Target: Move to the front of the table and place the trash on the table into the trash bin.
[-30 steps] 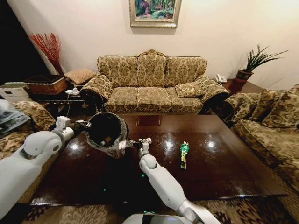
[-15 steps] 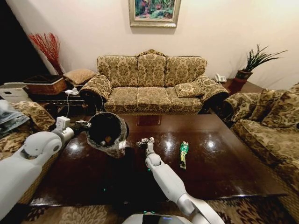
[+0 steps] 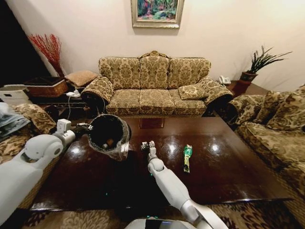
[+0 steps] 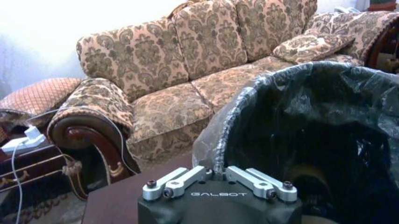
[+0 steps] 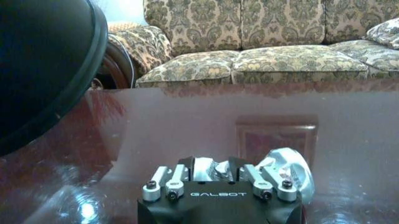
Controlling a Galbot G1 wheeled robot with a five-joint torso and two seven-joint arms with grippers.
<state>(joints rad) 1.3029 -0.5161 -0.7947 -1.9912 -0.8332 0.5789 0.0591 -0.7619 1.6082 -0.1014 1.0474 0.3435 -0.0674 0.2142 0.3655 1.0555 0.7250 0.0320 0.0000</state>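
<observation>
The right gripper (image 3: 147,144), at frame centre, clenches its fingers on a silvery-white can (image 5: 288,169) just above the table (image 3: 228,167). The trash bin (image 3: 110,136), tilted and grasped at its rim by the left gripper (image 3: 86,127), sits just left. The green packet (image 3: 187,156) lies lengthwise to the right.

patterned sofa (image 3: 155,83) under a framed painting (image 3: 157,12), potted plant (image 3: 259,64), red dried branches (image 3: 49,49)

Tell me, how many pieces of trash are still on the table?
2: a green packet lying right of centre on the table, and a silvery-white can at the right gripper. More sit inside the trash bin, partly hidden.
</observation>
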